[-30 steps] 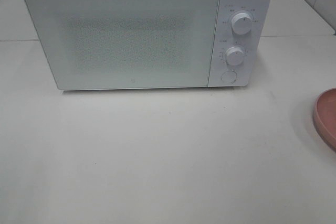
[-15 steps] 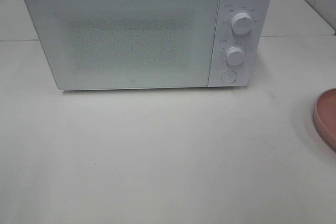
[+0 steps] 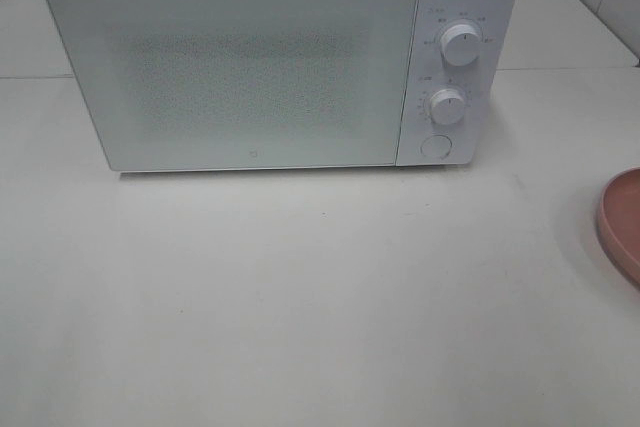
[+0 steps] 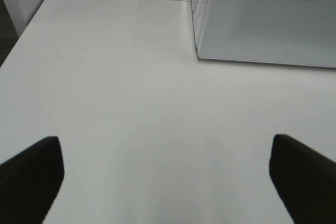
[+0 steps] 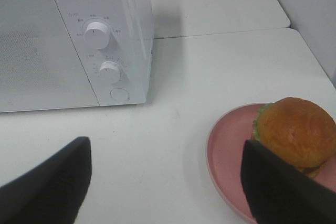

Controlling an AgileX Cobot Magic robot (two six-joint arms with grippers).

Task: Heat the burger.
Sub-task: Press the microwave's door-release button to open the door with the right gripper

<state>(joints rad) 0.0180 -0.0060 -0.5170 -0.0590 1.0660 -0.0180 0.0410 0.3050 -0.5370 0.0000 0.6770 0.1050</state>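
**Burger waits on its plate, microwave shut**

A flat white table (image 3: 300, 307) fills the view from up high, with pale walls behind it. A white microwave (image 3: 250, 67) stands at 12 o'clock on the table. Its door (image 3: 235, 72) is shut. On the microwave's 3 o'clock side are two round knobs (image 3: 460, 44), with a round button (image 3: 434, 146) below them.

A pink plate (image 3: 622, 225) peeks in at the 3 o'clock edge of the high view. The right wrist camera shows the burger (image 5: 296, 132) sitting on that plate, on the side away from the microwave. Nothing touches it.

The left gripper (image 4: 164, 148) has its fingers far apart and holds nothing. It hangs over bare table, near the microwave's 9 o'clock corner. The right gripper (image 5: 165, 153) also has its fingers apart and is empty. It hangs over the table close to the plate.

I think none of the job is done yet, and the door has to open first. The round button looks like the one that pops it. Push it in the middle, straight and softly, so the microwave does not slide back. I cannot tell which way the door swings, so both arms should stay out of its way.

The burger is tall and soft. I think it should be held low on its sides with a gentle squeeze, or it may tip or squash.
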